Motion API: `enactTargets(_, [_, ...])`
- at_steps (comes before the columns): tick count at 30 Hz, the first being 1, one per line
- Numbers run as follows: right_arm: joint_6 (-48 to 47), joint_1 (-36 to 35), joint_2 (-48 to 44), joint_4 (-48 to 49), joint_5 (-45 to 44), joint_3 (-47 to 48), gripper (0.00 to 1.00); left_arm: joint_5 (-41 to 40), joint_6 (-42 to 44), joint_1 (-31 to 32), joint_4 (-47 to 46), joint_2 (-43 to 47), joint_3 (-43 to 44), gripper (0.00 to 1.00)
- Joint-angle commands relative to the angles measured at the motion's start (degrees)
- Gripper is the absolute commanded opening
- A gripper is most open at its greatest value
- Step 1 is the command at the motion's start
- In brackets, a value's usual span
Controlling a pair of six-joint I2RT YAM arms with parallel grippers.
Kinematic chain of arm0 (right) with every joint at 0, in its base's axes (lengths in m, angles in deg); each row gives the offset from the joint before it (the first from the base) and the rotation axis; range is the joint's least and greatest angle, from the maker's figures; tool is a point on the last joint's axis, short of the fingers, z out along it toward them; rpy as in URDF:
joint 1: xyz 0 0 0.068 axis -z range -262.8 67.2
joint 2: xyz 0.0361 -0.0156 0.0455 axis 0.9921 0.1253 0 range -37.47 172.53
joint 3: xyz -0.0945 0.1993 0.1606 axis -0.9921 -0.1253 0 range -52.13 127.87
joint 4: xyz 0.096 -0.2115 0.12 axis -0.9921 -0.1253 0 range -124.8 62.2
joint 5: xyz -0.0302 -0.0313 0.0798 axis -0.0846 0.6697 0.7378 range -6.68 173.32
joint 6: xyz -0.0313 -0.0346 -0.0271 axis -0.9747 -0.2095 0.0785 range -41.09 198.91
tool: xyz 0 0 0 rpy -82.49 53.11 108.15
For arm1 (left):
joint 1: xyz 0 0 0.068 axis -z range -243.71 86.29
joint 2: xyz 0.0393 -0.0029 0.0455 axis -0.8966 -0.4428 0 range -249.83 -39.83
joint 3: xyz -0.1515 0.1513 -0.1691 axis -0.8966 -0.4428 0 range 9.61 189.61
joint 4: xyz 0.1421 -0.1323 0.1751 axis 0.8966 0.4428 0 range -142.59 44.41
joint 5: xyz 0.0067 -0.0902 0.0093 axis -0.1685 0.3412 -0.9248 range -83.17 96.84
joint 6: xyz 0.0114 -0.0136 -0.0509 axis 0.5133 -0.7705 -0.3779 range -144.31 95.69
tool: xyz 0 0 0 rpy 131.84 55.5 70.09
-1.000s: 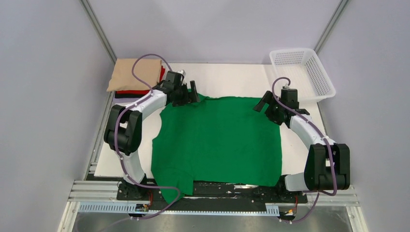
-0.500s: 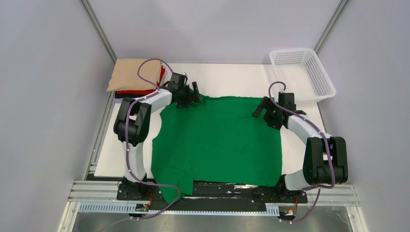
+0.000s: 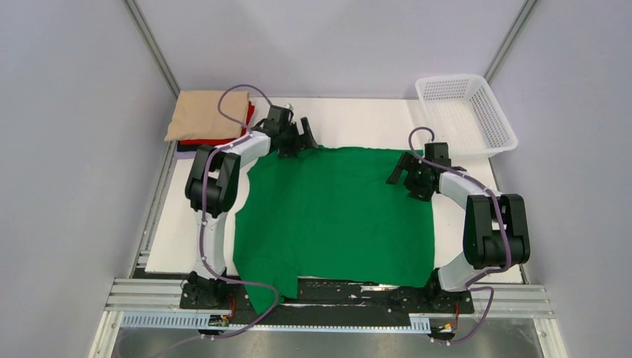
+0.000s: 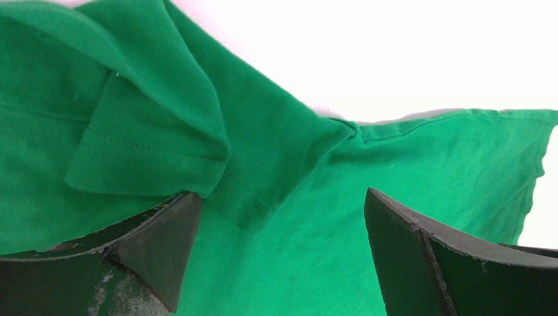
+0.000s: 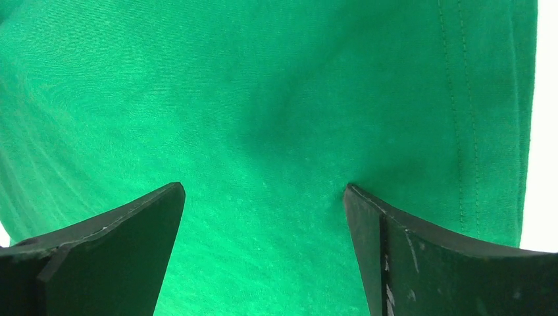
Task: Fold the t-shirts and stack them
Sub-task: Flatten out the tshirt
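Note:
A bright green t-shirt [image 3: 339,216] lies spread flat on the white table, its near left corner hanging over the front rail. My left gripper [image 3: 304,139] is open at the shirt's far left corner; in the left wrist view its jaws [image 4: 279,214] stand wide over the cloth beside a folded-over sleeve [image 4: 151,141]. My right gripper [image 3: 402,168] is open at the far right corner; the right wrist view shows its jaws [image 5: 263,197] wide over green cloth [image 5: 276,99] near the hem. A stack of folded shirts, beige [image 3: 209,115] over red and dark, sits at the far left.
A white mesh basket [image 3: 466,115] stands at the back right corner. White table surface [image 3: 358,119] shows behind the green shirt and along its right side. Metal rails run along the front edge.
The left arm has reached further away from its base. The left gripper moved slightly toward the back right, the right gripper down toward the table, and the shirt's far edge lies straighter.

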Motion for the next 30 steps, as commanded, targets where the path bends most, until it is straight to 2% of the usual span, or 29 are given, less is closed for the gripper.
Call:
enactTargets(1, [-1.8, -0.2, 2.0, 0.3, -0.1, 2.1, 1.0, 2.4, -2.0, -0.1, -3.5, -2.0, 3.3, 1.0])
enactTargets(8, [-2.2, -0.2, 4.8, 0.3, 0.5, 2.9, 1.0, 3.4, -6.8, -0.2, -13.9, -2.6, 2.8, 1.0])
enactTargets(16, [-2.9, -0.2, 4.9, -0.1, -1.0, 3.1, 1.0, 3.9, -8.8, -1.5, -17.1, -10.1, 11.4, 1.0])
enactTargets(18, [-3.0, -0.2, 4.8, -0.2, -1.4, 3.1, 1.0, 2.0, -8.1, -2.1, -16.8, -12.2, 14.6, 1.0])
enactTargets(24, [-3.1, -0.2, 3.9, -0.6, -1.8, 3.2, 1.0, 1.8, -6.2, -5.2, -14.3, -21.4, 30.6, 1.0])
enactTargets(28, [-3.1, -0.2, 2.9, -0.8, -1.8, 3.2, 1.0, 6.2, -4.4, -6.8, -10.5, -26.8, 47.6, 1.0])
enactTargets(30, [-3.0, -0.2, 2.1, -1.0, -2.0, 3.3, 1.0, 6.2, -3.0, -7.3, -7.6, -27.3, 51.4, 1.0])
